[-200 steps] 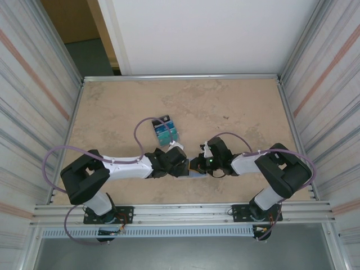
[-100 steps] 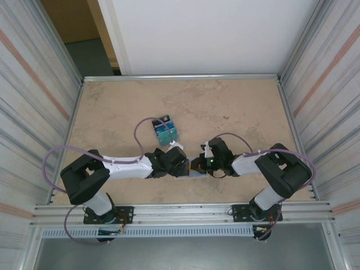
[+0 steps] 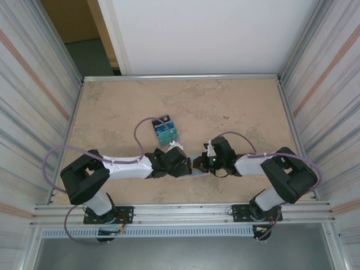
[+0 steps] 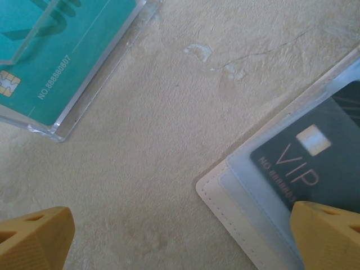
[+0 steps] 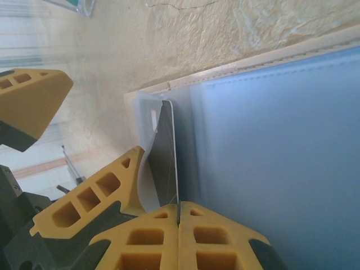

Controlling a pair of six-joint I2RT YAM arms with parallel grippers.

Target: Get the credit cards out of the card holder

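your left arm (image 3: 126, 166) and right arm (image 3: 250, 163) fold inward, low, wrists nearly meeting over the open card holder (image 5: 270, 129) at the front of the table (image 3: 236, 107). left gripper (image 4: 180, 216) spread wide. right gripper (image 5: 179, 209) pinches the edge of the black card (image 5: 165, 163).

card holder (image 4: 220, 191): 1 | black VIP card (image 4: 315, 160): 1 | card pile (image 3: 165, 130): 1 (contents uncountable) | left tool (image 4: 180, 239): 1 | right tool (image 5: 179, 212): 1
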